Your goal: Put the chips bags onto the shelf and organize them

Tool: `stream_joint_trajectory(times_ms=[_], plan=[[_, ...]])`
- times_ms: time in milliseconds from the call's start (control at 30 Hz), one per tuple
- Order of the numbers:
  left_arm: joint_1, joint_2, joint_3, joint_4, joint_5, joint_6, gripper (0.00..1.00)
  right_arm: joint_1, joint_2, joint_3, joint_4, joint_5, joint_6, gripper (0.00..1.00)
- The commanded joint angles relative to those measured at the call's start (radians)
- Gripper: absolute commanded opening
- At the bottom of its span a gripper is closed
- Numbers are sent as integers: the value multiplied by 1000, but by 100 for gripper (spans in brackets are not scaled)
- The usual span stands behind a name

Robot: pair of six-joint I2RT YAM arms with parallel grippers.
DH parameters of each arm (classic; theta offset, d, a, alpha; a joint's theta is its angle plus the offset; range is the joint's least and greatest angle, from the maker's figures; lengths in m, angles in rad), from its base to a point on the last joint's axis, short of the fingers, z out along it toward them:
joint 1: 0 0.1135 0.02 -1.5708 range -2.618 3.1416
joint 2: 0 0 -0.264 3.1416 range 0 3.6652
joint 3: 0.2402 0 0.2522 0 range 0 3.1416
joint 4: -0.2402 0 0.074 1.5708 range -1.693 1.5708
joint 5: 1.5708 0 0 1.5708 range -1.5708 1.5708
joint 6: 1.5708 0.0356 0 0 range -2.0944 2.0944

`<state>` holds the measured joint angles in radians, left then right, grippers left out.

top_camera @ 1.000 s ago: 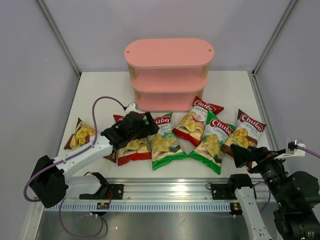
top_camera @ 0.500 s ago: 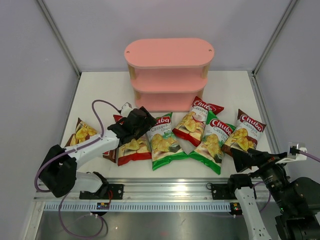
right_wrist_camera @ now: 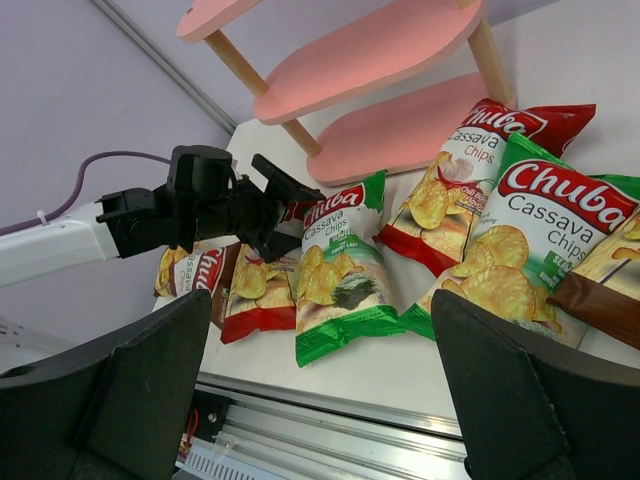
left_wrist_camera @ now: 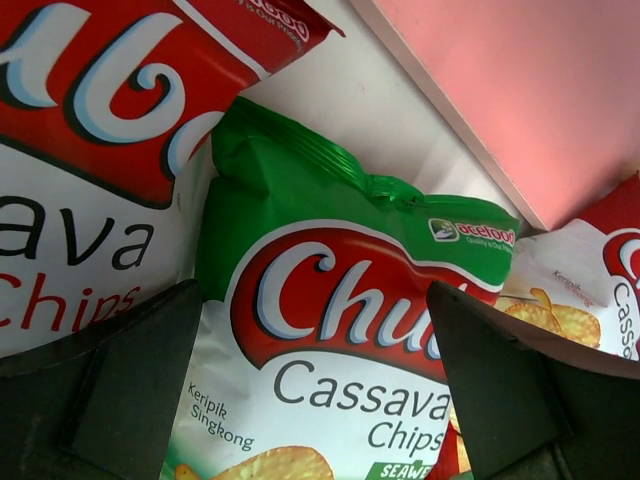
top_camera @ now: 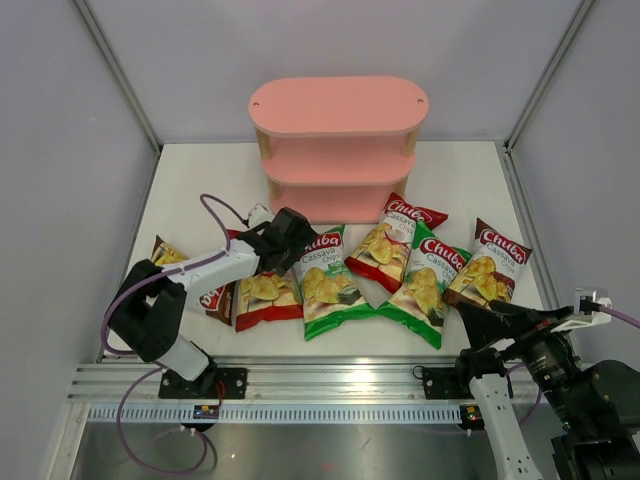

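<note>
Fingers (left_wrist_camera: pixel 110 390) of the left gripper (left_wrist_camera: pixel 315 295) are standing wide apart, hovering over the top seam of a glossy green Chuba Cassava Chips bag (left_wrist_camera: pixel 340 330) and clamping nothing. That bag is lying flat on the white table (top_camera: pixel 200 180), just in front of the pink three-tier shelf with oval boards and light wooden posts (top_camera: pixel 338 105). A glossy red bag of the same chips (top_camera: pixel 262 292) is lying to its left, touching it, and a dark brown bag (top_camera: pixel 165 258) is sitting further left, partly behind the left arm. To the right, another red bag (top_camera: pixel 395 238), a second green bag (top_camera: pixel 425 282) and a second dark brown bag (top_camera: pixel 492 262) are overlapping in a row. The right gripper (right_wrist_camera: pixel 320 295) is hanging at the table's near edge, just in front of that row, its fingers (right_wrist_camera: pixel 150 370) also spread wide and gripping nothing. A purple cable (top_camera: pixel 215 205) is arching beside the left arm.
</note>
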<state>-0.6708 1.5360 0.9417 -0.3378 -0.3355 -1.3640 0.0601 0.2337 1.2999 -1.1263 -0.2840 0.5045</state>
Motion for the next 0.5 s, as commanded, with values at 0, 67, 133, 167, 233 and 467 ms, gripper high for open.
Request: stream_joint_trajectory(times_ms=[0,67,133,167,233,467], plan=[[4,13,42,-21,-68,-67,99,4,-2,16,39,-40,15,100],[4,22,31,-10,-73,-81,99,6,-5,4,48,-50,20,99],[4,36,28,-13,-76,-109,99,6,-8,-17,56,-63,23,99],[4,52,26,-17,-77,-121,99,4,-10,-25,62,-64,22,99],[4,67,16,-3,-76,-144,99,6,-7,-40,59,-67,19,99],[2,114,6,-29,-82,-213,99,4,-7,-48,49,-83,12,99]])
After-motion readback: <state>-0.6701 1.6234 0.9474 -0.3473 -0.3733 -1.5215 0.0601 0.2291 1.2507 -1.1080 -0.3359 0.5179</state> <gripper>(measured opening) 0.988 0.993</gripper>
